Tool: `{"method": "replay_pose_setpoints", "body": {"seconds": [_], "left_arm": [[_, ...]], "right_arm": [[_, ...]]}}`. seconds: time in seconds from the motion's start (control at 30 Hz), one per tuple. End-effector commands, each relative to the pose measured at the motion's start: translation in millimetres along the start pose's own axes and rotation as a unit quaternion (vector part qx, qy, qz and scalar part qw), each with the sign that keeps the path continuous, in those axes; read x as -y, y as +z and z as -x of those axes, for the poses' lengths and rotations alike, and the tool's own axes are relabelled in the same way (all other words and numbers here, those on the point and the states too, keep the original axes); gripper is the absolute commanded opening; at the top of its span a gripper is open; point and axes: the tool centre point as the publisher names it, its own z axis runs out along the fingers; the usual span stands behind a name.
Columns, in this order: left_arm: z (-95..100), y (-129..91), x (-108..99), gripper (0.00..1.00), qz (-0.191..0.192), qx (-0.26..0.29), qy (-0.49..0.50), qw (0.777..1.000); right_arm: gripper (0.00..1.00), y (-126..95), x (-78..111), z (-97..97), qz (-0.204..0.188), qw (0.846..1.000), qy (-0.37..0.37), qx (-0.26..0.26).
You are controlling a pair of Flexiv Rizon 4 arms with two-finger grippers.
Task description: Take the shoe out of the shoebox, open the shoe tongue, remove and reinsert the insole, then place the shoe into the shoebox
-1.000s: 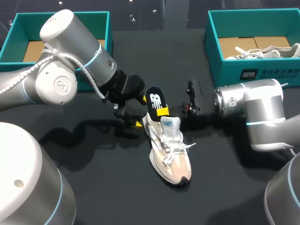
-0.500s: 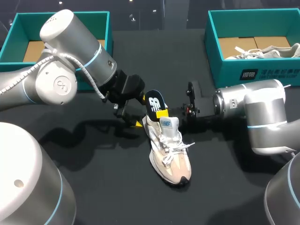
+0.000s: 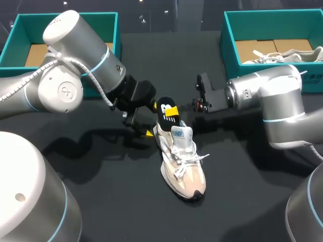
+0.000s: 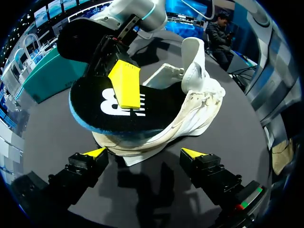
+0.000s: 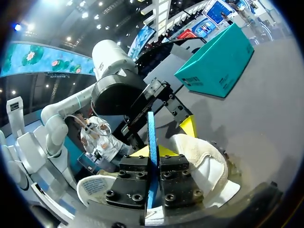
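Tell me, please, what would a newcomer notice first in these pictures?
A pale shoe lies in the middle of the black table, its black insole sticking up out of the heel. The right gripper is pinching that insole, while the left gripper sits open just behind the heel. At the back right, a teal box holds another shoe.
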Motion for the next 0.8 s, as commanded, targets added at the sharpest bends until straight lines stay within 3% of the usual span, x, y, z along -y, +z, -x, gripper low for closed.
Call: {"method": "replay_pose_setpoints", "body": {"seconds": [0.03,0.4,0.6,0.63,0.7,0.73,0.8], "left_arm": [[-0.8,0.2,-0.6,1.0,0.0,0.001,0.001,1.0],[-0.8,0.2,-0.6,1.0,0.0,0.001,0.001,1.0],[-0.8,0.2,-0.6,1.0,0.0,0.001,0.001,1.0],[-0.8,0.2,-0.6,1.0,0.0,0.001,0.001,1.0],[-0.8,0.2,-0.6,1.0,0.0,0.001,0.001,1.0],[-0.8,0.2,-0.6,1.0,0.0,0.001,0.001,1.0],[-0.8,0.2,-0.6,1.0,0.0,0.001,0.001,1.0]], "right_arm": [[0.0,-0.3,8.4,10.0,0.002,1.0,0.013,-0.007],[0.0,-5.3,46.3,2.2,0.011,0.997,0.072,-0.004],[0.0,-2.3,42.6,-2.0,0.003,0.998,0.069,-0.002],[0.16,-1.5,38.4,-3.0,0.002,0.998,0.062,-0.002],[0.38,0.3,30.9,-4.2,-0.004,0.999,0.05,-0.001],[0.45,1.1,27.6,-4.8,-0.007,0.999,0.044,-0.001],[0.45,2.8,20.7,-6.0,-0.014,0.999,0.034,-0.001]]}}
